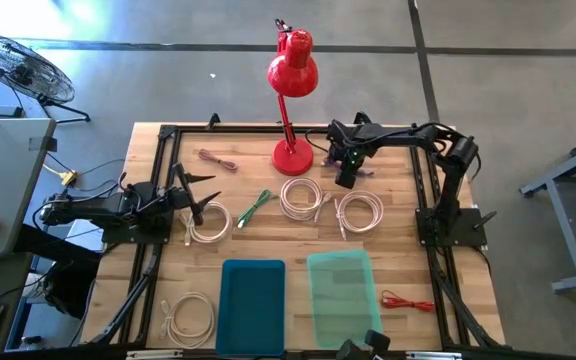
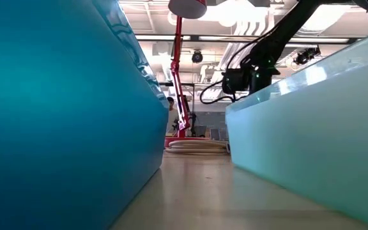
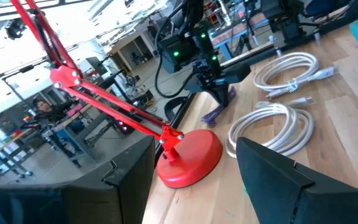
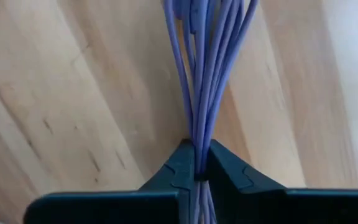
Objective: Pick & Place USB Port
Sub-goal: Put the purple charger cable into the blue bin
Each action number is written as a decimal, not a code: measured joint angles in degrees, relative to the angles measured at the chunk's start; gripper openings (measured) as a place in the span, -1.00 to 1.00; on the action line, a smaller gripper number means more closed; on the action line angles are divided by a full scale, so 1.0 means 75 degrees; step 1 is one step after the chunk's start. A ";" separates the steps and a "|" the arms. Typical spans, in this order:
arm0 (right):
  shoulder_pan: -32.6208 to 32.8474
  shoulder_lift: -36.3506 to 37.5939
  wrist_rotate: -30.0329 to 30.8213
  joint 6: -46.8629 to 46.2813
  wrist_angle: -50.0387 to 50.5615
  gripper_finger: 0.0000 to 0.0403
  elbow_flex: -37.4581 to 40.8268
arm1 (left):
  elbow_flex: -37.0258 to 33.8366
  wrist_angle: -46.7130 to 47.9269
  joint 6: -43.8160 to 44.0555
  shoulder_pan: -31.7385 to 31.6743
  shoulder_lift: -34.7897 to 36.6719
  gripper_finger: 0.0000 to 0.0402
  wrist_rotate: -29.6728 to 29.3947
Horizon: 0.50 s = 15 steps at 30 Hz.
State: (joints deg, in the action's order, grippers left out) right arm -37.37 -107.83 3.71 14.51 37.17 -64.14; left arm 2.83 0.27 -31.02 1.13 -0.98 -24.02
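Observation:
A bundle of purple cable (image 1: pixel 364 173) lies on the wooden table to the right of the red lamp's base (image 1: pixel 292 157). My right gripper (image 1: pixel 348 178) stands over it, shut on the strands; the left wrist view shows it too (image 3: pixel 219 87), with the purple cable (image 3: pixel 218 112) under it. My left gripper (image 1: pixel 198 196) waits open at the table's left side beside a white cable coil (image 1: pixel 208 222); its dark fingers (image 3: pixel 272 180) frame the left wrist view. My right gripper (image 4: pixel 199 171) pinches several purple strands (image 4: pixel 205 118) of the bundle between its two fingers. The fingers come from above, pointing down, and the strands run lengthwise through the gap. In the left wrist view the bundle's loose end (image 3: pixel 211 116) lies on the table.
White cable coils (image 1: pixel 303 197) (image 1: pixel 360 212) (image 1: pixel 190 318), a green cable (image 1: pixel 256 206), a brownish cable (image 1: pixel 218 159) and a red cable (image 1: pixel 408 301) lie about. A teal bin (image 1: pixel 253 292) and a pale green bin (image 1: pixel 343 285) stand at the near edge.

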 joint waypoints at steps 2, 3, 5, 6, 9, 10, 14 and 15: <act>0.0092 0.0026 0.0098 -0.0079 0.0000 -0.90 0.0003 | 0.0000 0.0009 0.0085 0.0000 -0.0002 0.10 0.0166; 0.0145 0.0042 0.0125 -0.0079 0.0000 -0.92 0.0005 | 0.0000 0.0012 0.0146 0.0000 0.0000 0.10 0.0204; 0.0284 0.0134 0.0236 -0.0070 0.0013 -0.94 0.0026 | 0.0000 0.0013 0.0180 0.0000 -0.0002 0.10 0.0262; 0.0361 0.0187 0.0297 -0.0092 0.0026 -0.94 0.0034 | 0.0000 0.0015 0.0183 0.0000 -0.0002 0.10 0.0269; 0.0615 0.0577 0.0526 -0.0224 0.0210 -0.94 0.0032 | 0.0000 0.0009 0.0180 0.0000 0.0000 0.10 0.0269; 0.0704 0.0769 0.0597 -0.0255 0.0313 -0.94 0.0032 | 0.0000 0.0007 0.0180 0.0000 -0.0002 0.10 0.0269; 0.1117 0.1628 0.0758 -0.0515 0.0574 -0.94 0.0031 | -0.0003 -0.0011 0.0227 0.0000 -0.0001 0.10 0.0202; 0.1240 0.1903 0.0756 -0.0572 0.0596 -0.94 0.0032 | -0.0006 -0.0031 0.0277 0.0000 0.0000 0.10 0.0214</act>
State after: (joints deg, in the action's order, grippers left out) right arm -28.06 -93.56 9.38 10.22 41.64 -63.90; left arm 2.79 0.03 -28.95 1.13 -0.97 -22.41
